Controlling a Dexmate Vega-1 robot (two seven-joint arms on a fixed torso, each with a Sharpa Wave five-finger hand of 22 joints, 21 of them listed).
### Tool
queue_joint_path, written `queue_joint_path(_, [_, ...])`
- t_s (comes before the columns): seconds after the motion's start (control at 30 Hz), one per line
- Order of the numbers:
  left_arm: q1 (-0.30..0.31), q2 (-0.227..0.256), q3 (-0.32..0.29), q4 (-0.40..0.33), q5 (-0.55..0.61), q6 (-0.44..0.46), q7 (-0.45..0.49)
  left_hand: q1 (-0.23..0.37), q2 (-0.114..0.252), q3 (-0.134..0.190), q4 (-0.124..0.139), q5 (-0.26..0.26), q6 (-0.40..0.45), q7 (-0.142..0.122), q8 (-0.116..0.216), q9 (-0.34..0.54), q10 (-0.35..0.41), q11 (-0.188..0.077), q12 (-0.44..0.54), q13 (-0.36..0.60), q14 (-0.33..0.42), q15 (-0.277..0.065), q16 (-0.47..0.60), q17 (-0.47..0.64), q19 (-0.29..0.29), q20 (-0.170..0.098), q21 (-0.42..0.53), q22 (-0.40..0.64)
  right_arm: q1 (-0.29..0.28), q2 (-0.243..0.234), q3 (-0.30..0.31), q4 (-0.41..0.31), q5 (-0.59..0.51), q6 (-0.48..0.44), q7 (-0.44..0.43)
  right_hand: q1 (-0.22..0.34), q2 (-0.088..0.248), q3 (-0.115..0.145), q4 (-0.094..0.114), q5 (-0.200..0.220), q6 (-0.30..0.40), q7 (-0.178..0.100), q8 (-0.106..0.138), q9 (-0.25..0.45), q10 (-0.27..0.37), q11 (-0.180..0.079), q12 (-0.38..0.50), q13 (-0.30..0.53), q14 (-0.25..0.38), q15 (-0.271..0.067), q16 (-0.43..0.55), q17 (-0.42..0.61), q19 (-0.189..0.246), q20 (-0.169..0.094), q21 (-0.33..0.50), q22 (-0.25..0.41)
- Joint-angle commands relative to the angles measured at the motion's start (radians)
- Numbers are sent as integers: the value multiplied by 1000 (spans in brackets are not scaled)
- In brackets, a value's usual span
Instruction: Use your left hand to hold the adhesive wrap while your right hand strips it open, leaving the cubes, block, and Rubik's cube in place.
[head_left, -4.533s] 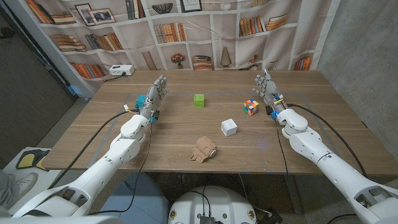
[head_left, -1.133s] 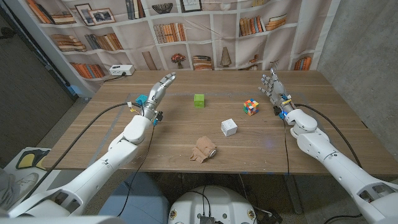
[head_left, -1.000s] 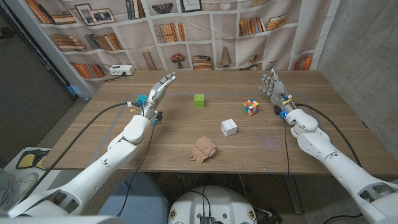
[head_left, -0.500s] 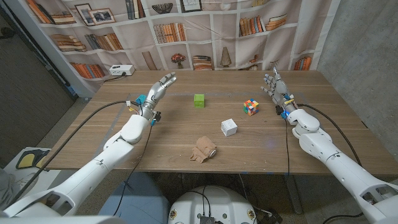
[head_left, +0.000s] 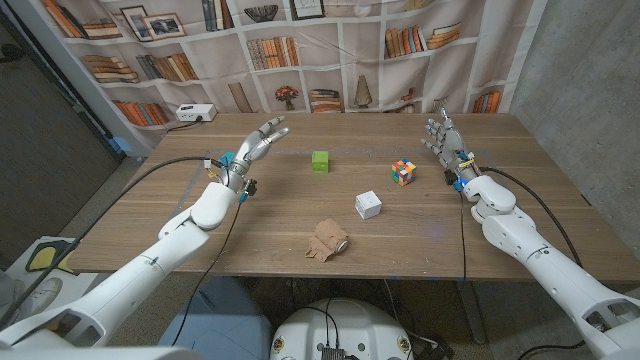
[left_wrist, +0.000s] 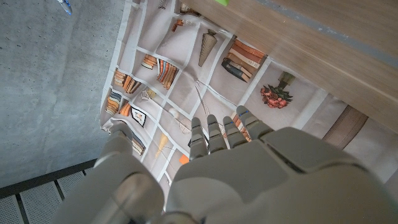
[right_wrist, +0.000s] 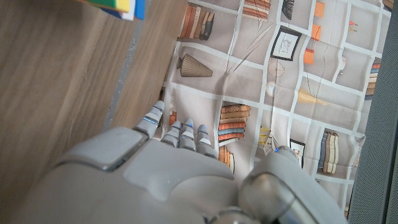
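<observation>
Head view, left to right. Left hand (head_left: 256, 140): raised over the table's (head_left: 270, 215) far left part, fingers spread apart, grasping nothing. Blue cube (head_left: 226, 159): partly hidden behind that hand's wrist. Green cube (head_left: 320, 161): far centre, standing alone. Adhesive wrap (head_left: 327, 240): brown, crumpled, lying near the front edge at centre, well apart from both hands and untouched. White block (head_left: 368, 204): just beyond and right of the wrap. Rubik's cube (head_left: 403, 172): further back, near the right hand. Right hand (head_left: 441, 137): upright at the far right, fingers extended and released, empty. Backdrop (head_left: 330, 60): printed bookshelves; a white box (head_left: 195, 113) sits at its foot, far left.

Left wrist view: back of the left hand (left_wrist: 249, 168), fingertips (left_wrist: 214, 124) reaching toward the printed shelves, table edge (left_wrist: 311, 43) beyond; a green corner (left_wrist: 219, 2) at the frame edge.

Right wrist view: back of the right hand (right_wrist: 168, 174), wood grain alongside, and a multicoloured corner of the Rubik's cube (right_wrist: 124, 7).

No legible writing or brand marks can be made out.
</observation>
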Motion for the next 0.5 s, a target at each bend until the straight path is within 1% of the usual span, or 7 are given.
queue_joint_path(0.03, [23, 32, -4, -46, 71, 19, 34, 8, -1, -3, -4, -1, 5, -4, -1, 1, 4, -6, -5, 1, 2, -8, 0, -1, 7, -6, -2, 1, -14, -2, 4, -15, 2, 3, -6, 1, 2, -5, 0, 1, -4, -2, -1, 3, -6, 1, 5, 0, -8, -4, 1, 0, -1, 5, 1, 2])
queue_joint_path(0.23, [38, 46, -9, -68, 90, 27, 40, 10, -3, -4, -4, -2, 7, -7, -1, 1, 7, -8, -4, 1, 4, -10, 0, -1, 8, -6, -2, 1, -18, 0, 3, -14, 1, 7, -6, 1, 2, -5, -1, 1, -4, -2, -1, 3, -6, 0, 6, 0, -8, -5, 1, -1, -1, 6, 1, 2])
queue_joint_path(0.37, [50, 72, -9, -109, 148, 72, 52, 10, -4, -5, -4, -2, 3, -7, -3, 2, 7, -7, -5, 1, 3, -8, -1, -1, 7, -3, -2, 1, -19, 5, 4, -13, 5, 10, -6, 1, 2, -6, -1, 1, -4, -3, -1, 3, -6, 0, 6, 0, -8, -5, 1, -1, -1, 6, 1, 2])
queue_joint_path(0.5, [61, 67, -12, -112, 134, 64, 58, 10, -4, -6, -4, -2, 2, -6, -3, 2, 5, -7, -6, 1, 3, -6, -1, -1, 7, -1, -2, 1, -21, 7, 3, -9, 7, 11, -5, 2, 3, -6, -2, 1, -4, -2, -1, 3, -7, -2, 6, 0, -8, -5, 1, -1, -1, 6, 1, 2])
